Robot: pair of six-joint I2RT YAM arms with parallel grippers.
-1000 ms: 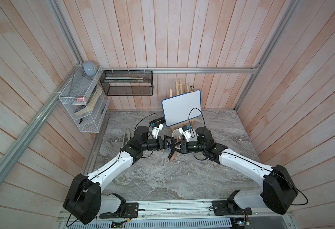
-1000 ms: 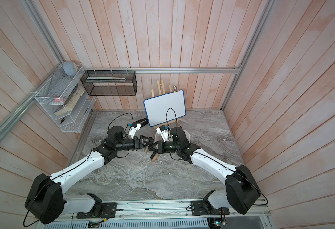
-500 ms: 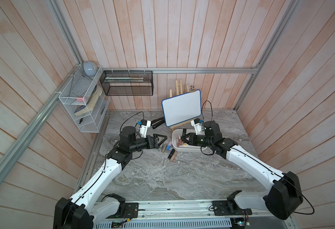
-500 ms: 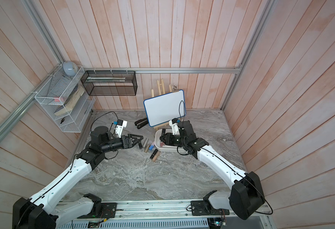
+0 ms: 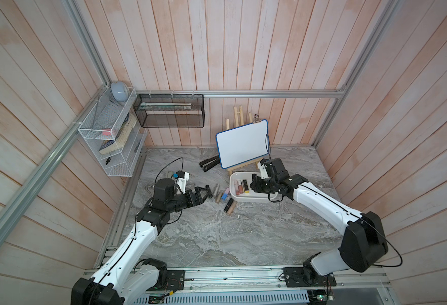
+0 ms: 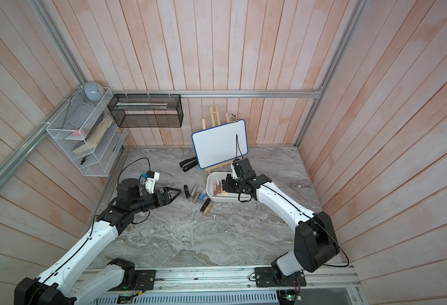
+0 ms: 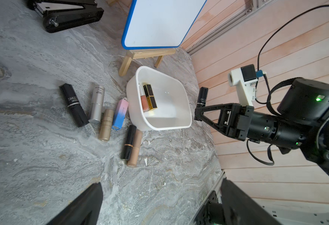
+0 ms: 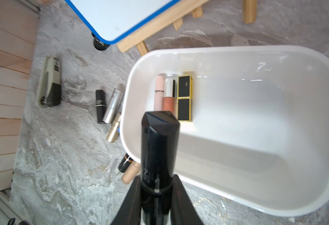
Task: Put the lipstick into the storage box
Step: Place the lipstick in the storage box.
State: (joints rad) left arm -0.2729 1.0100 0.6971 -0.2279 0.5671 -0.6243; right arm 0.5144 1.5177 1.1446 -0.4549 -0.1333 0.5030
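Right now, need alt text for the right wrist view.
The right hand grips a black lipstick, its tip overlapping the rim of the white storage box. Three lipsticks lie side by side inside; more lipsticks lie on the marble table beside the box.

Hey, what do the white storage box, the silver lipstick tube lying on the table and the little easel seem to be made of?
The storage box: likely moulded plastic, glossy white, going by sharp highlights and rounded corners. The silver lipstick tube: satin metallic sheen; metal or metallised plastic, cannot tell which. The easel: pale, apparently unvarnished wood, in square-cut sticks.
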